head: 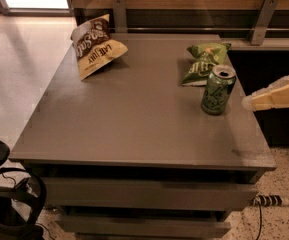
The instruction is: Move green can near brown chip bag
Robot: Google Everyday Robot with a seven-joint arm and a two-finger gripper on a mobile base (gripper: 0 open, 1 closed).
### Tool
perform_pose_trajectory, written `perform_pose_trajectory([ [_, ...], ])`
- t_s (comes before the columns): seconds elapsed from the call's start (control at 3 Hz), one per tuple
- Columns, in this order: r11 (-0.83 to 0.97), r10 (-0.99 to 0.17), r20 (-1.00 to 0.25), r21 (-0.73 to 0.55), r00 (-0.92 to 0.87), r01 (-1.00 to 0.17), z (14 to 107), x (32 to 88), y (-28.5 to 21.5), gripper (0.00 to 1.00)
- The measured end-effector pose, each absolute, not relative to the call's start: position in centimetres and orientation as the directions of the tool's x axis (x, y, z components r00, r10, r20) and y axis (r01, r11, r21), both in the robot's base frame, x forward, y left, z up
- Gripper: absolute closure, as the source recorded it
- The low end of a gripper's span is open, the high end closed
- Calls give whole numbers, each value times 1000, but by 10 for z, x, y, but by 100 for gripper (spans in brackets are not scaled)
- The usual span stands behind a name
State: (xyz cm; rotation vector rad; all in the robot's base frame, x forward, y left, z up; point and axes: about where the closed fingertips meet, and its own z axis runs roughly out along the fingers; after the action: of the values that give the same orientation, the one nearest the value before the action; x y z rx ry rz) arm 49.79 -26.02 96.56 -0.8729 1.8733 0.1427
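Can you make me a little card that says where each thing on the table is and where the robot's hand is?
green can: standing up, near the right edge of the table
brown chip bag: back left corner, far from the can
green chip bag: lying just behind the can
gripper: off the right side of the table, beside the can, not touching it
table: grey top
can next to brown bag: not yet
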Motion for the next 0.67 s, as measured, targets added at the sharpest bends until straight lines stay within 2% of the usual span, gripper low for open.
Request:
perform_pose_trajectory([
  [0.67, 752, -215, -968, -77, -133, -654, 925, 528, -221, 0],
])
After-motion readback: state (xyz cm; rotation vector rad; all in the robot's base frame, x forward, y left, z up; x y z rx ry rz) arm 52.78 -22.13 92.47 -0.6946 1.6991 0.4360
